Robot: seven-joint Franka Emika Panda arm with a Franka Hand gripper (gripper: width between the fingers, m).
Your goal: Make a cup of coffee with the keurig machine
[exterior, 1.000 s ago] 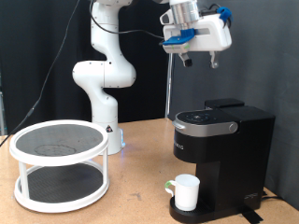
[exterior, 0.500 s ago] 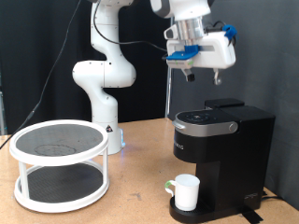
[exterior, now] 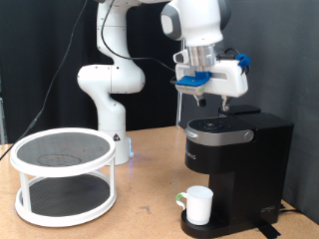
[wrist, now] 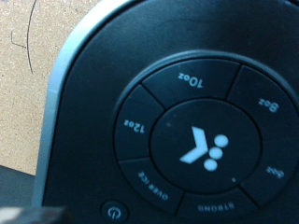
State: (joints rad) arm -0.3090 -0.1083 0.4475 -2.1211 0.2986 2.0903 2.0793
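The black keurig machine (exterior: pixel 237 154) stands on the table at the exterior view's right with its lid down. The white cup (exterior: pixel 197 204) stands on the machine's drip tray under the spout. My gripper (exterior: pixel 213 103) hangs just above the lid's round button panel, its two fingers apart and nothing between them. The wrist view looks straight down on the keurig machine's lid (wrist: pixel 84 103), close up. It shows the centre brew button (wrist: pixel 207 149) ringed by size buttons marked 12oz, 10oz and 8oz. My fingers do not show clearly in the wrist view.
A white two-tier round rack (exterior: pixel 62 175) with dark mesh shelves stands at the exterior view's left. The arm's white base (exterior: pixel 112 90) rises behind it. A black curtain hangs behind the wooden table (exterior: pixel 150 214).
My gripper has come down from high above the machine to just over its lid. The cup and machine have not moved.
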